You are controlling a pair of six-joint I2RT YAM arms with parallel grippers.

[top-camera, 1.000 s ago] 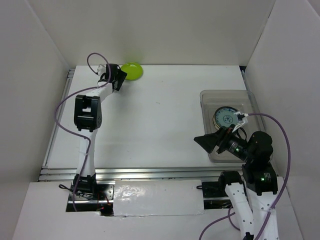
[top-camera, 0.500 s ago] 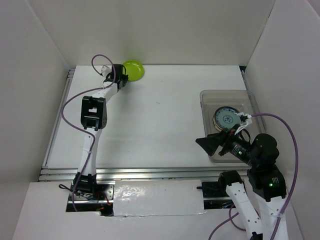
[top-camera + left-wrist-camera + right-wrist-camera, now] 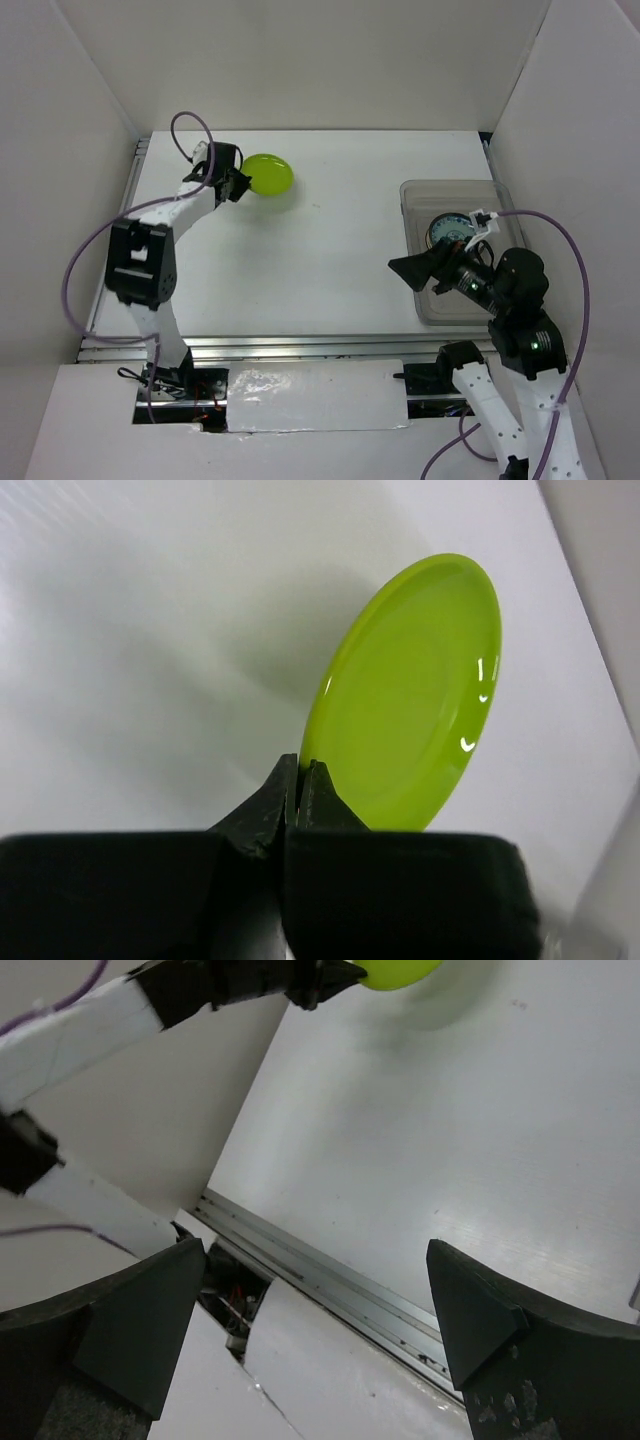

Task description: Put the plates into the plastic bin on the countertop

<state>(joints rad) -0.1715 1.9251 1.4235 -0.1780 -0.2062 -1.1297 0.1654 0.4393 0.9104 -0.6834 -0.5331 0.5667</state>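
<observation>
A lime green plate (image 3: pixel 268 175) hangs tilted above the far left of the white countertop (image 3: pixel 320 250), casting a shadow. My left gripper (image 3: pixel 238 180) is shut on its rim; the left wrist view has the plate (image 3: pixel 410 695) standing on edge, its rim pinched by the gripper (image 3: pixel 298 770). The clear plastic bin (image 3: pixel 420 195) sits at the right with a blue-grey patterned plate (image 3: pixel 448 227) inside, partly hidden by my right arm. My right gripper (image 3: pixel 412 270) hovers open and empty at the bin's left edge. In the right wrist view the gripper (image 3: pixel 320 1300) gapes wide, with the green plate (image 3: pixel 400 972) far off.
White walls enclose the countertop on three sides. A metal rail (image 3: pixel 300 345) runs along the near edge, and another (image 3: pixel 118 230) along the left edge. Purple cables loop off both arms.
My left gripper has shut on the green plate's rim, lifted it, and carried it nearer, away from the back wall. The right arm shifted slightly, jaws still open.
</observation>
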